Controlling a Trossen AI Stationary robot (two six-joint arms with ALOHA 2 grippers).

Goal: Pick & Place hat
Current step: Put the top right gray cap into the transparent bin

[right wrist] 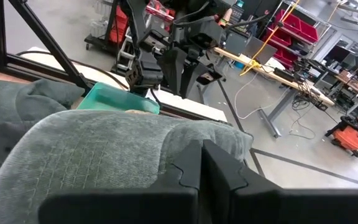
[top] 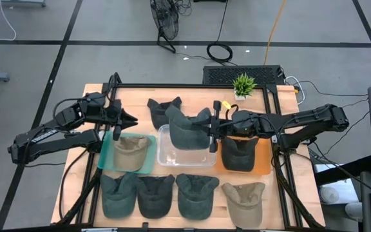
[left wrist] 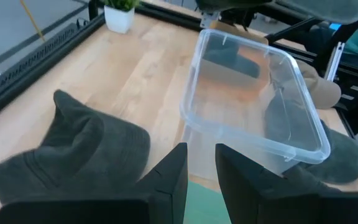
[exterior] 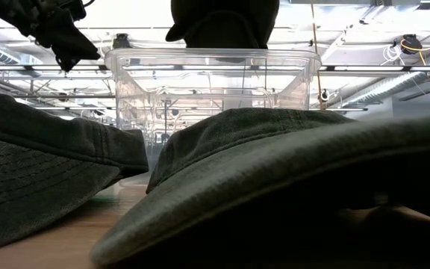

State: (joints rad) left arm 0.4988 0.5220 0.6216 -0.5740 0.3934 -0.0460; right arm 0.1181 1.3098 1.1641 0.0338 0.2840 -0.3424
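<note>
Right gripper [top: 212, 131] was clenched on a dark hat [top: 189, 129], held over the clear bin [top: 172, 156] at table centre; bin looked empty. Left gripper [top: 131, 120], fingers slightly parted and holding nothing, hung over the green tray [top: 106, 156] holding a tan hat [top: 131, 149].
</note>
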